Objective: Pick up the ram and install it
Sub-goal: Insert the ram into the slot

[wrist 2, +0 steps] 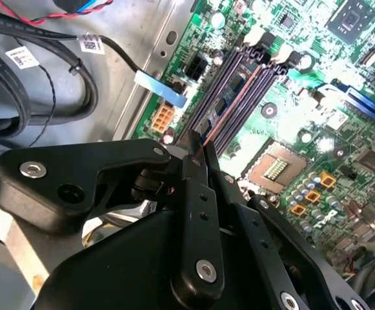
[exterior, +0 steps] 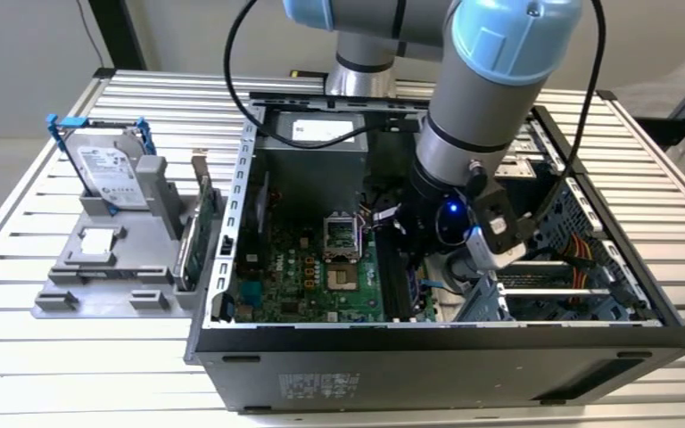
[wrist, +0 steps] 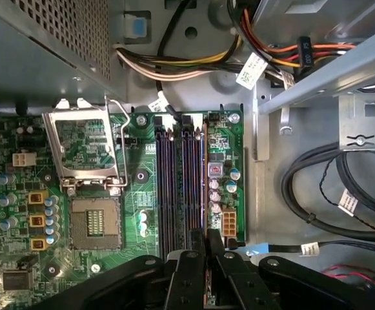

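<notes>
- While the grey hard drive (exterior: 111, 174) in its blue frame stands in a holder (exterior: 93, 267) near the slatted table's (exterior: 33, 357) left edge in the exterior view, the green expansion card (exterior: 200, 232) stands upright just outside the open computer case's (exterior: 438, 357) left wall
- Inside the case, the motherboard (exterior: 307, 267) lies flat on the floor, with its open processor socket (exterior: 340, 236) near the middle
- Just right of the socket run the memory slots (wrist: 174, 187); the ram (wrist: 204, 194) shows as a thin edge along the outermost slot
- The gripper (wrist 2: 203, 150) has its jaws pinched together on that edge at one end
- The ram looks light, stiff and brittle, so it is best held by its long bare edges, clear of the chips and contacts
- Cables (exterior: 581, 250) and a drive cage fill the case's right side
</notes>
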Available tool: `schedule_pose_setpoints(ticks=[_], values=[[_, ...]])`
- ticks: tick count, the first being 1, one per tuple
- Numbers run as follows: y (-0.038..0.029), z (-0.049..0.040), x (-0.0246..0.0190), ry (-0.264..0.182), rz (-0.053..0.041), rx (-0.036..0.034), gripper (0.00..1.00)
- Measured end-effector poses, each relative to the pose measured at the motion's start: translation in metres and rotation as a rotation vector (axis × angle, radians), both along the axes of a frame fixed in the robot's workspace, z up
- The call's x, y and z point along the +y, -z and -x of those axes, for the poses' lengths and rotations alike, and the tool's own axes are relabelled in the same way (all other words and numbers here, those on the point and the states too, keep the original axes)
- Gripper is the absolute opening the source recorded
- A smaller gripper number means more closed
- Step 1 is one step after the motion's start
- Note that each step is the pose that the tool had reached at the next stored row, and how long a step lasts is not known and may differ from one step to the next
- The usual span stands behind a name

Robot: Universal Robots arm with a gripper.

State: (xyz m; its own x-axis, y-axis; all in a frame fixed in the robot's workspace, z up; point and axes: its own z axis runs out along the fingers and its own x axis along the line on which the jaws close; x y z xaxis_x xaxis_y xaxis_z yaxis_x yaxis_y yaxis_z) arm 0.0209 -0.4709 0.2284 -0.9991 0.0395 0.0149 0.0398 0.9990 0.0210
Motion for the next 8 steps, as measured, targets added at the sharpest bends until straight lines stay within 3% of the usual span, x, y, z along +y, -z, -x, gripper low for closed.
schedule_pose_setpoints(ticks=[8], values=[[0.0016, 0.0000, -0.0026, -0.024, 0.0009, 0.0003, 0.00]])
